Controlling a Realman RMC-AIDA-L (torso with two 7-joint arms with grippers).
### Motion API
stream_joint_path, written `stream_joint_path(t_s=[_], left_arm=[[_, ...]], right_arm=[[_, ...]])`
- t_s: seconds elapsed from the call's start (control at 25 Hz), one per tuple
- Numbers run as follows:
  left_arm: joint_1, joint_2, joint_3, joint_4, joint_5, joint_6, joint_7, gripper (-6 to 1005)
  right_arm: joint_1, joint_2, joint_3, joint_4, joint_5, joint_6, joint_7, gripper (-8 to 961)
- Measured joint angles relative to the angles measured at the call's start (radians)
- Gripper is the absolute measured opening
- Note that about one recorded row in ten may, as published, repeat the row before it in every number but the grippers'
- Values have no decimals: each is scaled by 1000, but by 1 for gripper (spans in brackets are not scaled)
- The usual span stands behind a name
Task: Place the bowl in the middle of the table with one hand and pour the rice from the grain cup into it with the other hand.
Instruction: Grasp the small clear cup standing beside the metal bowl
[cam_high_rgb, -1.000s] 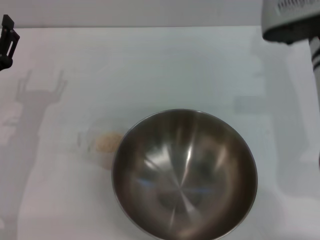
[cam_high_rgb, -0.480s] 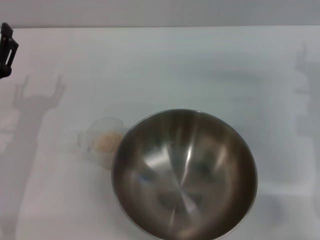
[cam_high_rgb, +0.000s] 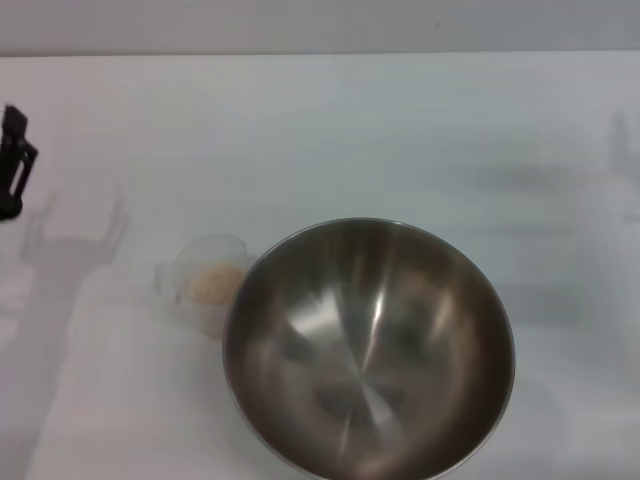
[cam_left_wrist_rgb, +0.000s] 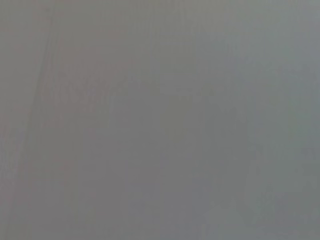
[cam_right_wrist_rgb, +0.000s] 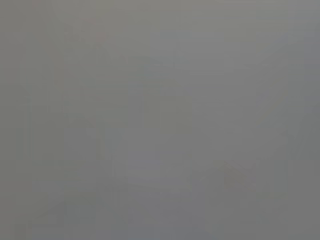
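Observation:
The bowl (cam_high_rgb: 368, 348), large, steel and empty, stands on the white table (cam_high_rgb: 330, 130) at the near middle, cut off by the view's bottom edge. The grain cup (cam_high_rgb: 203, 282), clear plastic, stands upright just left of the bowl, touching or nearly touching its rim. It holds a little beige rice (cam_high_rgb: 213, 283). My left gripper (cam_high_rgb: 12, 150) shows only as a black part at the far left edge, well away from the cup. Its shadow on the table shows two prongs apart. My right gripper is out of view. Both wrist views show only plain grey.
The table's far edge (cam_high_rgb: 320, 53) runs across the top of the head view. Shadows of the arms lie on the table at the left and the right.
My left gripper has moved nearer along the left edge of the head view. The right arm, seen at the upper right a second ago, has left the view. Bowl and cup have not moved.

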Motion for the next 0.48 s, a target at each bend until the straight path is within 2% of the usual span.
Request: stream_joint_path(t_s=[0.12, 0.24, 0.32, 0.48], left_arm=[[44, 3, 75, 9, 0, 63, 4, 745], [44, 3, 75, 9, 0, 63, 4, 744], [87, 3, 189, 61, 0, 138, 11, 743], [97, 5, 258, 90, 0, 145, 12, 742]], right_arm=[[8, -3, -1, 25, -41, -4, 14, 420], [31, -8, -6, 42, -51, 16, 11, 420], [38, -9, -6, 47, -51, 26, 11, 420], [58, -18, -1, 60, -51, 50, 11, 420]])
